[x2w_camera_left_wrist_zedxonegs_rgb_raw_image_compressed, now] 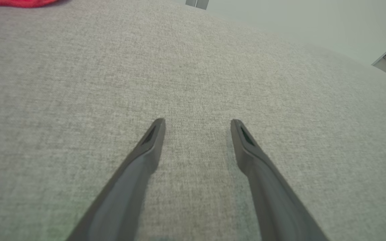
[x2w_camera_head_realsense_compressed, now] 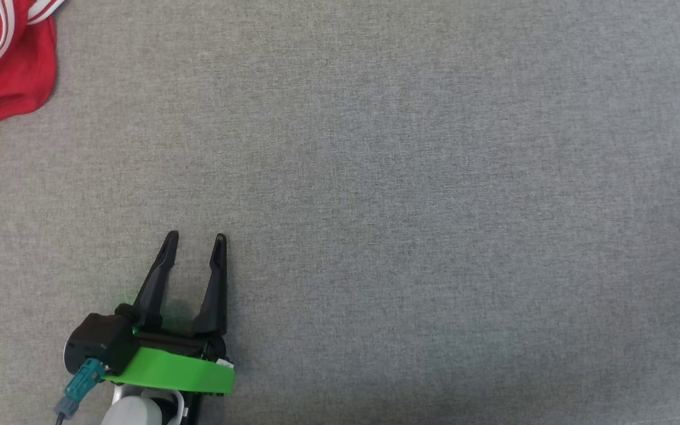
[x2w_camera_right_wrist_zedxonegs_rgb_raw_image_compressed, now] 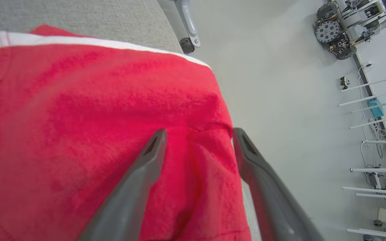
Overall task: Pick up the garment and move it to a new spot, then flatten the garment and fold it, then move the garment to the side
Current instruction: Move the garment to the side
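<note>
— Nearest the robot, below and to the right of the garment (x2w_camera_head_realsense_compressed: 3, 77) in the head view, what is the left gripper (x2w_camera_head_realsense_compressed: 196, 236) doing?

— It rests released on bare grey counter (x2w_camera_head_realsense_compressed: 405, 177). Its two dark fingers are spread with nothing between them, well apart from the garment.

— And the garment itself?

— It is red with white trim and lies crumpled at the counter's far left. From the right wrist another red garment seems to reach the counter's edge, though the cloth is blurred there.

— Where is the right gripper (x2w_camera_right_wrist_zedxonegs_rgb_raw_image_compressed: 198, 132)?

— Right over that other garment, its fingers apart and gripping nothing. A raised fold lies between the tips. Whether they touch the cloth, I cannot tell.

— Beyond that garment?

— Just past it stands a castor leg (x2w_camera_right_wrist_zedxonegs_rgb_raw_image_compressed: 188, 30) on pale floor (x2w_camera_right_wrist_zedxonegs_rgb_raw_image_compressed: 280, 100). Farther off are a wheeled machine (x2w_camera_right_wrist_zedxonegs_rgb_raw_image_compressed: 337, 31) and white racks (x2w_camera_right_wrist_zedxonegs_rgb_raw_image_compressed: 374, 97).
</note>
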Motion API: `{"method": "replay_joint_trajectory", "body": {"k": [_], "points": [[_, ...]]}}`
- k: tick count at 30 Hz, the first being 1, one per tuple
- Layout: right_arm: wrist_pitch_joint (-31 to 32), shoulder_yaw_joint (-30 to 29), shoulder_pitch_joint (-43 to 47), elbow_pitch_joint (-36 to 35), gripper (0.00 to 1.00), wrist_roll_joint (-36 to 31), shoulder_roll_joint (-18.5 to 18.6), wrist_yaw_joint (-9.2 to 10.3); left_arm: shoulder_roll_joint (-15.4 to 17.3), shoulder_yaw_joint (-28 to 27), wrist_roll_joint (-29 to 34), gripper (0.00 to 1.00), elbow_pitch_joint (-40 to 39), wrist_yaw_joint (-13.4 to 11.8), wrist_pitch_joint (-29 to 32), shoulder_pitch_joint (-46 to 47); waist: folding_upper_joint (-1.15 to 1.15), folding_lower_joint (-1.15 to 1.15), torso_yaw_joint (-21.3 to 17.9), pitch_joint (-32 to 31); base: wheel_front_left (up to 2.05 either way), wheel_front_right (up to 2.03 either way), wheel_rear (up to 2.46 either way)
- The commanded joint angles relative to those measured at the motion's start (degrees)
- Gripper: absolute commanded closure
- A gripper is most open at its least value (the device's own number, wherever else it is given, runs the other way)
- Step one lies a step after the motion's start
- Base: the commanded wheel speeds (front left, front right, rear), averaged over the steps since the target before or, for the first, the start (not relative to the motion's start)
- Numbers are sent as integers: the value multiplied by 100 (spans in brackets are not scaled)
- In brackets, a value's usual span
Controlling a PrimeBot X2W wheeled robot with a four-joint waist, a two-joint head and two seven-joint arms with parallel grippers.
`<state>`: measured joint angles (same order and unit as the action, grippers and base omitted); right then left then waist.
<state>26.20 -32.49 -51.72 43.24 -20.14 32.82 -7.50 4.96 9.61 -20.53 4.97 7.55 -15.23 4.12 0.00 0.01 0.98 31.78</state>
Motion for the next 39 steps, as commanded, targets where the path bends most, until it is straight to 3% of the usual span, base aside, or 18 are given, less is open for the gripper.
{"method": "replay_joint_trajectory", "body": {"k": [1, 11, 19, 26, 32, 39], "points": [[35, -63, 25, -13, 0, -80, -26, 2, 9, -47, 12, 0, 112, -11, 19, -146, 0, -1, -84, -99, 0, 0, 0], [-260, -27, 417, -122, 0, -31, -142, 2, 12, -210, -20, 0, 159, -11, 16, -319, 0, -1, -386, -579, 0, 0, 0], [-2369, 737, 1248, -892, 0, 1169, -806, 2, -144, -340, -124, 0, 166, -10, 10, -769, 0, -1, -387, -1766, 0, 0, 0], [-3897, 1540, 3325, -2040, 0, 1835, -1624, 2, -192, -609, -108, 0, 269, -11, 10, -1445, 0, -1, -166, -3040, 0, 0, 0], [-4138, 1940, 4859, -3163, 0, 2168, -2439, 1, -200, -804, -110, 0, 313, -10, 11, -1600, 0, -1, 12, -3420, 0, 0, 0], [-4138, 2365, 6044, -3956, 0, 2192, -2839, 3, -198, -937, -14, 0, 607, -10, 10, -1521, 0, -1, 199, -3569, 0, 0, 0]]}}
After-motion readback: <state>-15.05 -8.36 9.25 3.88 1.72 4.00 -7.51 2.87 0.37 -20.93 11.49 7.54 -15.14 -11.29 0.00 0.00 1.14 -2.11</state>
